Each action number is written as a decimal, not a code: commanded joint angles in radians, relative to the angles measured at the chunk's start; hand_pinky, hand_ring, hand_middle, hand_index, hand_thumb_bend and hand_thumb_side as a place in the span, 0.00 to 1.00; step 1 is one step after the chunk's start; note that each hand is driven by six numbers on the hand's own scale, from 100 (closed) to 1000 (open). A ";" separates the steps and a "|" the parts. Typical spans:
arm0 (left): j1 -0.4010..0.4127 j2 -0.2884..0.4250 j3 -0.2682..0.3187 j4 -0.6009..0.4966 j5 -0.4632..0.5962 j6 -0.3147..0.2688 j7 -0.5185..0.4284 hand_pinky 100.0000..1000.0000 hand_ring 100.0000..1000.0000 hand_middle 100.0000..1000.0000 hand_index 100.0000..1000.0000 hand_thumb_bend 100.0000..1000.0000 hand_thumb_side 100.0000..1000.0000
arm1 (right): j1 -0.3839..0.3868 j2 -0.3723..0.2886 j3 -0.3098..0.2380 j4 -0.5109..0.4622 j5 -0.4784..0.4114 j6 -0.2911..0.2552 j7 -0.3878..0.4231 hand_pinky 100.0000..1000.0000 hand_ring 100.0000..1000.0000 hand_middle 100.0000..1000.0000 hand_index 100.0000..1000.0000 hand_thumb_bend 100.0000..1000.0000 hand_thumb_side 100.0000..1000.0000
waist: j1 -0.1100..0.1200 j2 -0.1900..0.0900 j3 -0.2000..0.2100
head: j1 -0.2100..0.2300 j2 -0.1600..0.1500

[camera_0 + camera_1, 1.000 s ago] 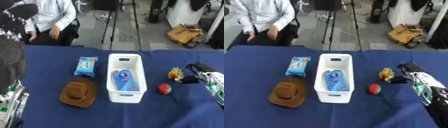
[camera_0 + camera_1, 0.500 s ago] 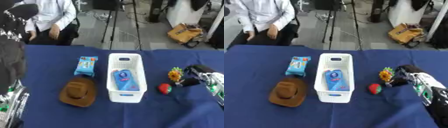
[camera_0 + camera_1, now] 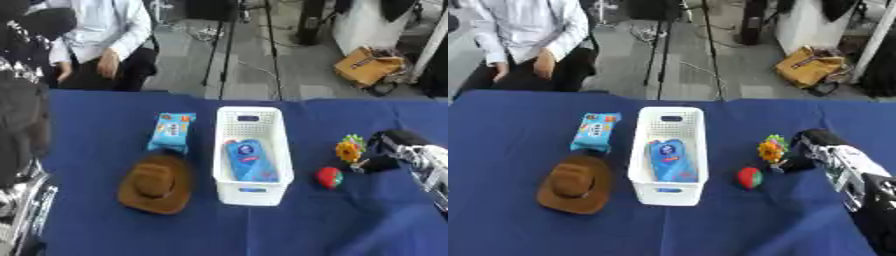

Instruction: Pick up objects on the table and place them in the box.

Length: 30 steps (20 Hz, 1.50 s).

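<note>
While your right robot hand (image 3: 811,150) curls beside one flower toy (image 3: 772,149), one red ball (image 3: 749,177), one hat (image 3: 577,183), one blue packet (image 3: 595,131) lie outside one box (image 3: 668,155) holding one blue pack (image 3: 670,160).

Even daylight, soft overall blur

I see a dark blue cloth (image 3: 105,230) over the table, and on it a white box (image 3: 251,190) with a perforated pattern in its walls. Inside it lies a blue packet (image 3: 248,160) with a red mark. A light blue snack bag (image 3: 171,132) carries orange print, the hat (image 3: 156,184) is brown, the small round thing (image 3: 329,177) is red with green, and the little toy (image 3: 349,149) is yellow, orange and green (petal-like). My right hand (image 3: 808,150) is black with silver.
</note>
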 commanded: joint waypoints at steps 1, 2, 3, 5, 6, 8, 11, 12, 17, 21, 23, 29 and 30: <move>-0.018 0.003 0.001 -0.014 0.004 -0.001 -0.001 0.82 0.74 0.77 0.79 0.00 0.85 | -0.029 -0.012 -0.010 -0.005 -0.001 0.010 -0.023 0.89 0.89 0.58 0.79 0.70 0.59 | 0.000 -0.017 0.002 | -0.003 -0.014; -0.018 0.003 0.000 -0.014 0.003 -0.001 -0.001 0.82 0.74 0.77 0.79 0.00 0.85 | -0.029 -0.011 -0.011 -0.004 -0.001 0.013 -0.031 0.89 0.89 0.58 0.79 0.70 0.59 | 0.000 -0.017 0.003 | -0.003 -0.015; -0.018 0.002 0.000 -0.014 0.003 -0.001 -0.001 0.82 0.74 0.77 0.79 0.00 0.85 | -0.028 -0.010 -0.011 -0.002 0.000 0.016 -0.039 0.89 0.89 0.57 0.78 0.70 0.60 | 0.000 -0.016 0.003 | -0.003 -0.016; -0.019 0.003 0.001 -0.014 0.002 -0.001 -0.001 0.81 0.74 0.77 0.79 0.00 0.84 | -0.027 -0.008 -0.012 0.002 0.002 0.022 -0.056 0.89 0.89 0.56 0.77 0.69 0.60 | 0.000 -0.015 0.005 | -0.004 -0.018; -0.019 0.002 0.001 -0.014 0.002 -0.001 -0.001 0.81 0.74 0.77 0.79 0.00 0.84 | -0.027 -0.006 -0.012 0.004 0.004 0.025 -0.065 0.89 0.89 0.56 0.77 0.69 0.60 | 0.000 -0.014 0.005 | -0.004 -0.019; -0.020 0.002 0.001 -0.014 0.002 -0.001 -0.001 0.81 0.74 0.77 0.79 0.00 0.84 | -0.027 -0.004 -0.013 0.008 0.007 0.029 -0.077 0.89 0.89 0.55 0.77 0.69 0.60 | 0.000 -0.014 0.005 | -0.004 -0.020; -0.020 0.000 0.000 -0.014 0.002 -0.001 -0.002 0.81 0.74 0.77 0.79 0.00 0.84 | -0.030 0.000 -0.015 0.014 0.014 0.036 -0.090 0.89 0.88 0.52 0.75 0.66 0.60 | 0.000 -0.013 0.007 | -0.004 -0.021; -0.020 0.000 0.000 -0.014 0.002 -0.001 -0.002 0.81 0.74 0.77 0.79 0.00 0.84 | -0.030 0.001 -0.016 0.016 0.016 0.037 -0.093 0.89 0.88 0.52 0.75 0.66 0.60 | 0.000 -0.013 0.007 | -0.004 -0.021; -0.023 -0.001 0.000 -0.014 0.002 0.000 -0.003 0.81 0.74 0.77 0.79 0.00 0.83 | -0.032 0.006 -0.015 0.020 0.020 0.038 -0.097 0.89 0.88 0.51 0.70 0.64 0.59 | -0.001 -0.013 0.007 | -0.004 -0.021; -0.024 0.000 0.000 -0.014 0.002 0.000 -0.003 0.81 0.74 0.77 0.79 0.00 0.83 | -0.031 0.007 -0.016 0.021 0.020 0.039 -0.099 0.89 0.88 0.50 0.69 0.62 0.60 | 0.000 -0.013 0.007 | -0.004 -0.020; -0.024 0.000 0.000 -0.014 0.001 0.000 -0.004 0.81 0.74 0.77 0.79 0.00 0.83 | -0.032 0.007 -0.016 0.020 0.018 0.039 -0.101 0.89 0.88 0.48 0.67 0.60 0.59 | -0.001 -0.013 0.006 | -0.004 -0.020; -0.023 -0.001 0.000 -0.014 0.000 0.003 -0.007 0.81 0.74 0.77 0.79 0.00 0.83 | -0.031 0.004 -0.016 0.018 0.013 0.041 -0.099 0.89 0.87 0.46 0.66 0.57 0.58 | -0.001 -0.013 0.004 | -0.004 -0.020; -0.023 -0.001 0.000 -0.014 0.000 0.003 -0.007 0.81 0.74 0.77 0.79 0.00 0.82 | -0.030 0.002 -0.016 0.016 0.011 0.041 -0.100 0.89 0.87 0.45 0.63 0.55 0.58 | -0.001 -0.013 0.004 | -0.003 -0.020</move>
